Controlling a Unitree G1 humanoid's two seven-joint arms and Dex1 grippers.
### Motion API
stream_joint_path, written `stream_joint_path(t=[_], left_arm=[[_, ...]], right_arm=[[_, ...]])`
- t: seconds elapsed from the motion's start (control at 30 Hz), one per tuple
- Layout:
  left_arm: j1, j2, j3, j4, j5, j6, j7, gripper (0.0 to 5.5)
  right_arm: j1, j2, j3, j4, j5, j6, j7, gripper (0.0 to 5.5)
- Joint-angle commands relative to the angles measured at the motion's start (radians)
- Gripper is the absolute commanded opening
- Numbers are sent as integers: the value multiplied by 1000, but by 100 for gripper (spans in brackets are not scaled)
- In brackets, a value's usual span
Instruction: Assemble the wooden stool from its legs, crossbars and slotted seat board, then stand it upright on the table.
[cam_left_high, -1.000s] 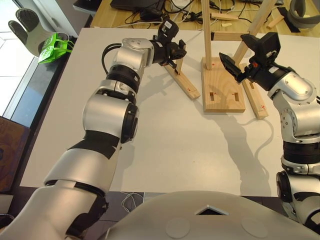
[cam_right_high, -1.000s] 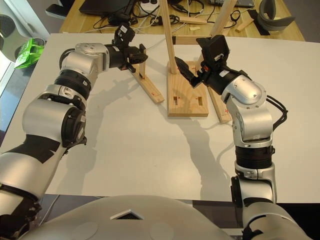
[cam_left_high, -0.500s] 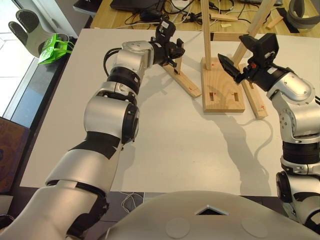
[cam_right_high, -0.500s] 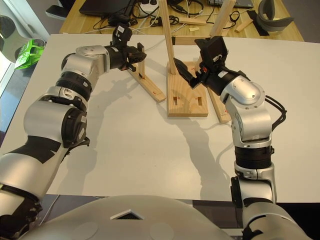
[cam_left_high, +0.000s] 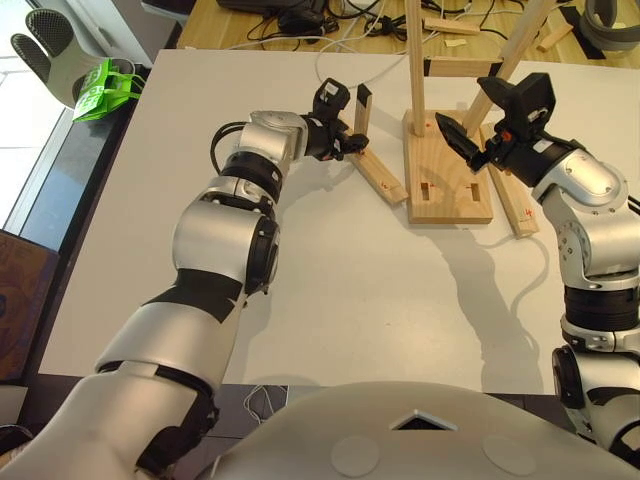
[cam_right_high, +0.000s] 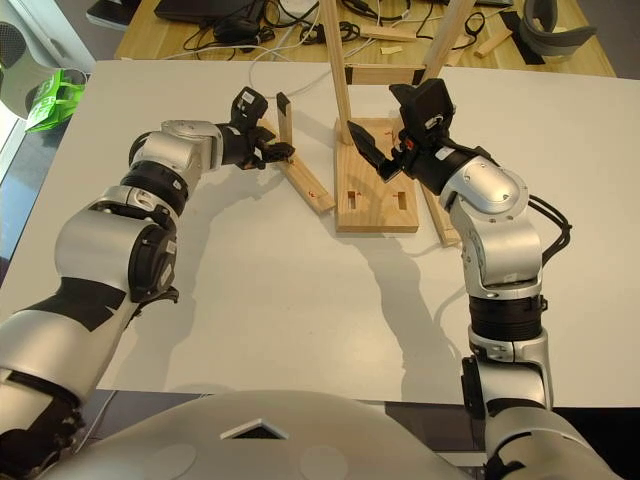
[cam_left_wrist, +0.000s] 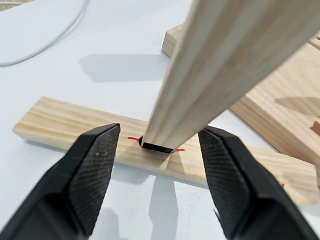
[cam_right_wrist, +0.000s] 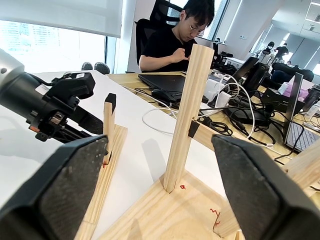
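White table (cam_left_high: 400, 300): the slotted seat board (cam_left_high: 447, 195) lies flat, one leg (cam_left_high: 414, 60) standing upright in it. Just beside it, a short black-tipped post (cam_left_high: 361, 105) rises from a flat crossbar (cam_left_high: 380, 180). The left gripper (cam_left_wrist: 159, 137) straddles the post, fingers spread and clear of it. The right gripper (cam_right_wrist: 159, 140) gapes toward the leg. Another crossbar (cam_left_high: 512, 205) lies along the board's right side.

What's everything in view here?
table: one, white, underneath.
seat board: one, pale wood, mid-table.
upright leg: one, pale wood, standing in seat board.
leaning leg: one, pale wood, at the board's right.
left bar: one, pale wood, left of board.
right bar: one, pale wood, right of board.
short post: one, black-tipped wood, standing in left bar.
cable: one, white, table's back.
bag: one, green, beyond table's left edge.
left gripper: one, black, open around short post.
right gripper: one, black, open above seat board.
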Motion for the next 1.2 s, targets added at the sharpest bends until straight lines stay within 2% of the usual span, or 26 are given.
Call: stream_joint_path(t=[0.03, 0.2, 0.3, 0.47, 0.53, 0.6, 0.7, 0.8, 1.03, 1.2], left_arm=[[-36, 22, -37, -23, 36, -34, -49, 285], [-67, 119, -41, -117, 37, -85, -73, 285], [-26, 172, -30, -258, 11, -51, -87, 285], [155, 192, -20, -782, -110, 197, -160, 285], [194, 174, 3, -944, -146, 288, -109, 285], [203, 150, 21, -1002, -159, 329, -33, 285], [224, 122, 23, -1001, -172, 345, 38, 285], [236, 131, -42, -898, -131, 288, 40, 285], [233, 98, -134, -602, -90, 126, -13, 285], [187, 77, -146, -440, -37, 32, 79, 285]], right_arm=[[-1, -3, -5, -11, -3, -1, -4, 383], [3, -6, -11, -16, -3, 1, -7, 383], [-2, -6, -17, -16, 0, 2, -8, 383], [-52, 8, -56, -12, 46, 51, -15, 383], [-105, 25, -64, 22, 71, 85, -20, 383], [-166, 49, -65, 60, 103, 143, -25, 383], [-239, 60, -58, 117, 115, 172, -23, 383], [-263, 57, -57, 144, 106, 160, -26, 383], [-222, 57, -51, 115, 96, 142, -34, 383], [-208, 60, -53, 99, 104, 138, -41, 383]])
